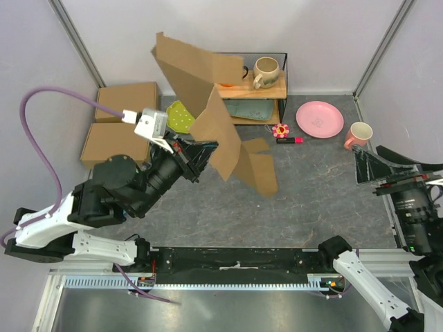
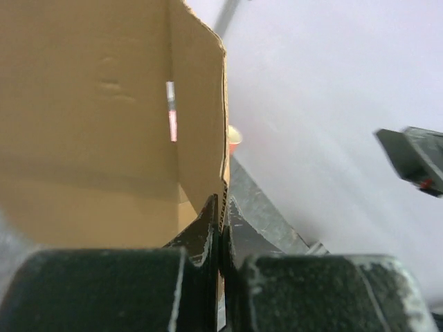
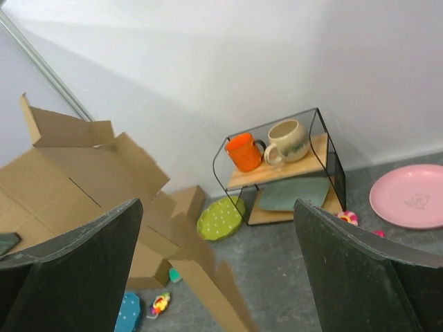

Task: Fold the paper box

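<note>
The paper box [image 1: 214,117] is a large brown die-cut cardboard sheet with flaps, lifted off the table and standing tilted on edge in the middle. My left gripper [image 1: 201,153] is shut on its lower left edge. In the left wrist view the black fingers [image 2: 208,232] pinch the corrugated edge of the paper box [image 2: 104,124], which fills the left half. My right gripper [image 1: 377,173] hangs open at the right side, away from the sheet. In the right wrist view the wide-apart right gripper [image 3: 218,228] frames the paper box [image 3: 83,180] from a distance.
Two ready-made brown boxes [image 1: 124,121] lie at the back left. A wire shelf [image 1: 259,90] holds an orange mug [image 3: 244,152] and a cream mug [image 1: 266,71]. A green dotted plate [image 1: 180,116], a pink plate [image 1: 319,119], a pink mug [image 1: 358,135] and small toys [image 1: 284,133] lie on the grey table.
</note>
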Robot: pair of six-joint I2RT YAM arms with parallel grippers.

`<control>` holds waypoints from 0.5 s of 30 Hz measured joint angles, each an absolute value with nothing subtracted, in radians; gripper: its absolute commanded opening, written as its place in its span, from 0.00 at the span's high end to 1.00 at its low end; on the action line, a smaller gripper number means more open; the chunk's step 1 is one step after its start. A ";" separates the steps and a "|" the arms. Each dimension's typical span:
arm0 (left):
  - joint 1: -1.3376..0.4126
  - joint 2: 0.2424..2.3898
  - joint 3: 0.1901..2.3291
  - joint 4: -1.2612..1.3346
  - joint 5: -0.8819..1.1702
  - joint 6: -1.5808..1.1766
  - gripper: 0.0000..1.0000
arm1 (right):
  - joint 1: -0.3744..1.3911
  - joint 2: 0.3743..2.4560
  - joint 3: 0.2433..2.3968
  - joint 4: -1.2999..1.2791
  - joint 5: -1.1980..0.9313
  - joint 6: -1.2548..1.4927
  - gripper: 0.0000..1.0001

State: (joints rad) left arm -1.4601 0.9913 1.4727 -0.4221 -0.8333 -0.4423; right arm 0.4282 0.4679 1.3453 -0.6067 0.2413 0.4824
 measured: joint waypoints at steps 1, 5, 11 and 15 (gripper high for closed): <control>-1.460 1.017 1.530 -0.429 -0.802 -0.406 0.98 | 0.428 0.468 1.363 -0.611 0.243 0.482 0.02; -1.460 1.117 1.725 -0.478 -0.626 -0.299 0.98 | 0.428 0.468 1.408 -0.632 0.255 0.482 0.02; -1.460 1.125 1.773 -0.561 -0.449 -0.268 0.98 | 0.428 0.467 1.430 -0.678 0.272 0.474 0.02; -1.460 1.076 1.773 -0.596 -0.391 -0.262 0.98 | 0.428 0.464 1.430 -0.696 0.286 0.463 0.02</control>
